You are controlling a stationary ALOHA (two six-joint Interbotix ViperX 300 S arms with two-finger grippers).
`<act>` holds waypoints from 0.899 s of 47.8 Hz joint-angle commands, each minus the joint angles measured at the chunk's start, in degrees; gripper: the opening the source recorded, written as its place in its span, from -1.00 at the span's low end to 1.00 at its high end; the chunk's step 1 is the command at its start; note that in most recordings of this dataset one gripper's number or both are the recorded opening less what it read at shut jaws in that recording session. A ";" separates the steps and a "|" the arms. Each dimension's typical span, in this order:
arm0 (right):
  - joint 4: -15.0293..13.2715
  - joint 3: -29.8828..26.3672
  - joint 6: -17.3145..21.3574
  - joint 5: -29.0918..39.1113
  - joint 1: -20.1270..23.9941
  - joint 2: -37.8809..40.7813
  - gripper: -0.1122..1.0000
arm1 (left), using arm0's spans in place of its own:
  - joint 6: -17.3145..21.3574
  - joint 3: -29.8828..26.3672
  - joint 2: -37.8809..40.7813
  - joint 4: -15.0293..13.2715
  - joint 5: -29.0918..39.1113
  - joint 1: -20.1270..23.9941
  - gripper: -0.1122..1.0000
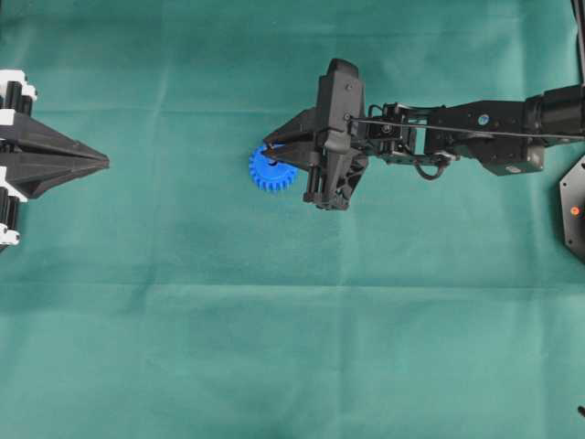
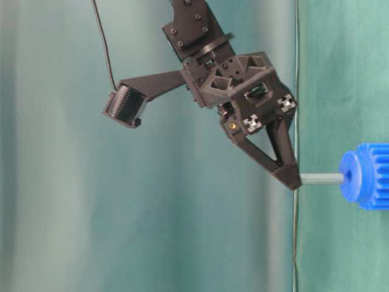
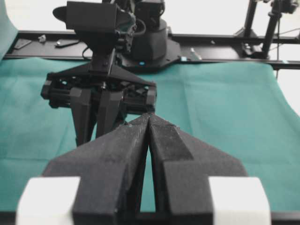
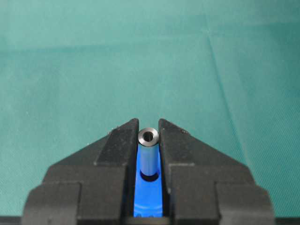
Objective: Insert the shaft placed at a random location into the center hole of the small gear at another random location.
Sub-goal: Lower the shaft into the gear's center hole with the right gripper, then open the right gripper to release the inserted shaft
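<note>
Near the green cloth's middle, my right gripper pinches the shaft, held just above the small gear's center hole; inserting it comes next.

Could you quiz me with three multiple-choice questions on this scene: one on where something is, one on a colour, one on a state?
1. Where is the lower end of the shaft?
A. lying on the cloth
B. just above the small gear's center hole
C. in the left gripper

2. What colour is the gear?
A. blue
B. red
C. silver

3. How is the right gripper?
A. wide open
B. out of sight
C. shut on the shaft

Answers: 1 B, the pin is just above the hub; 2 A, bright blue teeth; 3 C, both fingers press the pin's top.
</note>
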 commanded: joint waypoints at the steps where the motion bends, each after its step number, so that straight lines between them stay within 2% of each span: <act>1: 0.18 -1.32 -0.26 -0.88 0.18 -0.26 -0.57 | -0.09 -1.32 0.26 0.09 -0.26 0.00 -0.80; 43: 1.49 -1.05 -0.26 -4.22 0.09 5.45 -0.57 | -0.09 -1.32 0.26 0.09 -0.26 0.00 -0.80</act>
